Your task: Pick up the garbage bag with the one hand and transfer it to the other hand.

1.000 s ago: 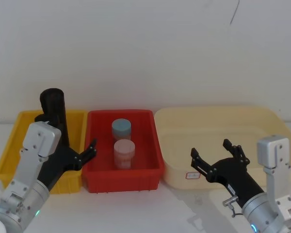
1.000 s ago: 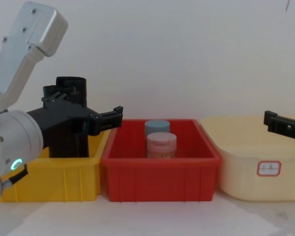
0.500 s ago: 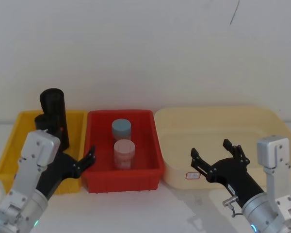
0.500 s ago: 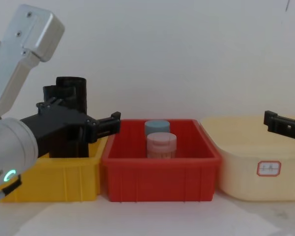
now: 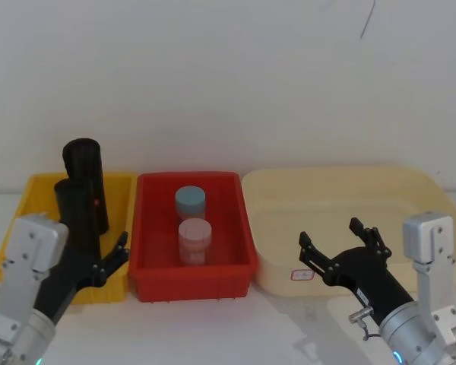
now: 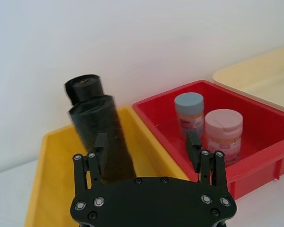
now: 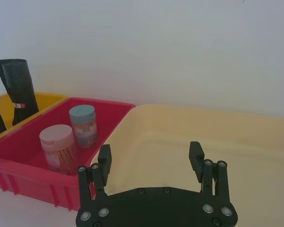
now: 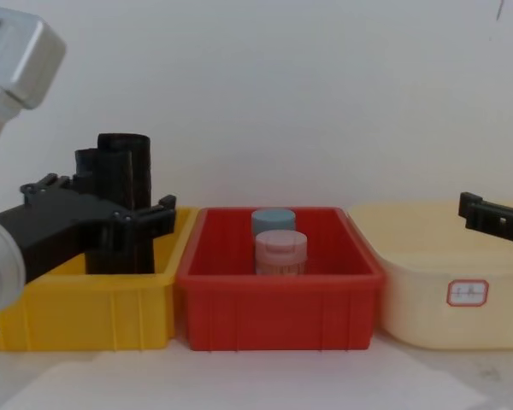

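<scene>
**Supervisor:** What had changed at the left station?

**Inspector:** The left gripper [image 6: 146,145] had drawn back in front of the rolls toward the robot's body. It ended above the near wall of the yellow bin [image 5: 15,228], with its jaws spread and nothing between them. The garbage bag [image 5: 74,217] stood upright in that bin exactly as before. It was the nearer of two black rolls, and the roll with the red band [image 5: 86,171] stood just behind it. I could not tell whether the two touched.

**Supervisor:** And the receiving side?

**Inspector:** There was no movement. The right gripper [image 5: 329,234] hung at the front of the cream tub [image 5: 410,179], also with its jaws spread and empty.

**Supervisor:** What did that mean for the task?

**Inspector:** In my judgement the pickup had not been made, so the transfer was not yet begun. The withdrawal read as either a reset or a missed approach.

**Supervisor:** How much clearance was there?

**Inspector:** The bin's near wall masked the lower part of the bag, so only the upper part, above the rim, offered a grip. The banded roll crowded it from behind, and a wide closure risked catching both. The red bin [image 5: 243,220] abutted on the right, and its blue-lidded jar [image 5: 190,204] and pink-lidded jar [image 5: 194,237] stood low. The air above them was open between the two grippers, which was suitable room for a handover.
</scene>
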Controlling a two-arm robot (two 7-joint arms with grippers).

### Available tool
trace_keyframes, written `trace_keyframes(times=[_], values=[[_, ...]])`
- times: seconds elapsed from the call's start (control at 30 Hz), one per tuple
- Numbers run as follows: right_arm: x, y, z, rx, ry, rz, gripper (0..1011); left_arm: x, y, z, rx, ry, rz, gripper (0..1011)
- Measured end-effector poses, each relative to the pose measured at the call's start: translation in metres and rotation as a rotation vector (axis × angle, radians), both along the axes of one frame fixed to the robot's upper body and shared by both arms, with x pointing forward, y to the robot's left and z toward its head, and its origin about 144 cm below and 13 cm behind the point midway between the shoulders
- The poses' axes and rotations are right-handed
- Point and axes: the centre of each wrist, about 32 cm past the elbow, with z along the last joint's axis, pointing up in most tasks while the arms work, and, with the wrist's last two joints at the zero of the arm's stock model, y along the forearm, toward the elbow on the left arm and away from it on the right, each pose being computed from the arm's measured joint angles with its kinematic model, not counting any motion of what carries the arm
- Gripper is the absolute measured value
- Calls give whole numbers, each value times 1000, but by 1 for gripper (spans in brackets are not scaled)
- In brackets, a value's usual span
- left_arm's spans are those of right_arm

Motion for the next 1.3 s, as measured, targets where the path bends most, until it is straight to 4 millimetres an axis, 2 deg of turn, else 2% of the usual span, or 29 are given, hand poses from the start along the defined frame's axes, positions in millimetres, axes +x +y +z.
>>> trace_keyframes(times=[0.3, 0.6, 1.3], values=[[0, 0, 0, 0, 0, 0, 1000, -6, 14, -1, -44, 1, 55, 1000], [0, 0, 0, 0, 0, 0, 999, -4, 22, -3, -85, 20, 76, 1000], [0, 0, 0, 0, 0, 0, 1000, 25, 31, -8, -141, 56, 52, 1000]])
